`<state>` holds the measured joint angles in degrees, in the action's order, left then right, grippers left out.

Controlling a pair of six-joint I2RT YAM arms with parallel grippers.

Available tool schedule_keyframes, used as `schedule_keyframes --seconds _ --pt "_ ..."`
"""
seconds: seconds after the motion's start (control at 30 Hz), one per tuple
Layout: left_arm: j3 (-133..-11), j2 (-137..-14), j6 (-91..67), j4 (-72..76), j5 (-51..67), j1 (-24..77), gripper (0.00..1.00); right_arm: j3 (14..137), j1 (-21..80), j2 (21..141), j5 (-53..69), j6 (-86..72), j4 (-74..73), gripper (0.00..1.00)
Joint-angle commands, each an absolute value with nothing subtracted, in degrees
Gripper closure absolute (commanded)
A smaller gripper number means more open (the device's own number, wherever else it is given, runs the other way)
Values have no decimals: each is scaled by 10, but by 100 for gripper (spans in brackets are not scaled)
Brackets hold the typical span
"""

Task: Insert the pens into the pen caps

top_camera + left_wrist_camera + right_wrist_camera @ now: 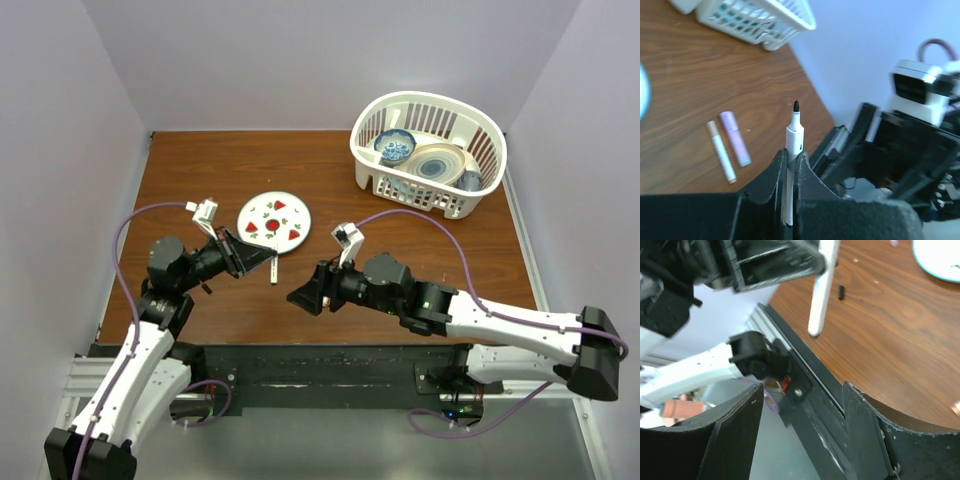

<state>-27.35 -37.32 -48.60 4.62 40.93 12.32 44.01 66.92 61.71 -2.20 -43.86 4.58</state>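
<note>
My left gripper (791, 160) is pressed shut on the white pen (794, 134), pinching the barrel low so the dark tip stands clear above my fingers. A thin pen (721, 152) and a thicker pale pen (736, 139) lie on the table (700, 75) ahead-left. The held pen seems light, stiff and slick, so mid-barrel suits. My right gripper (802, 390) is spread and empty. A tiny dark cap (841, 292) lies ahead and will likely roll, so I would pinch its sides.

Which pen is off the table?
The white pen, clamped between the left fingers, black tip bare. The thin pen and the thicker pale one lie flat on the table.
</note>
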Motion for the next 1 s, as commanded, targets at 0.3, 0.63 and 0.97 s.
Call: schedule_keyframes --seconds 0.3,0.63,0.97 --pt "-209 -310 -645 235 470 133 100 462 645 707 32 -478 258 49" --pt "-210 -296 -668 251 468 134 100 481 644 749 40 -471 294 100" --pt "-353 -314 -546 -106 318 133 14 431 643 657 -46 -466 209 100"
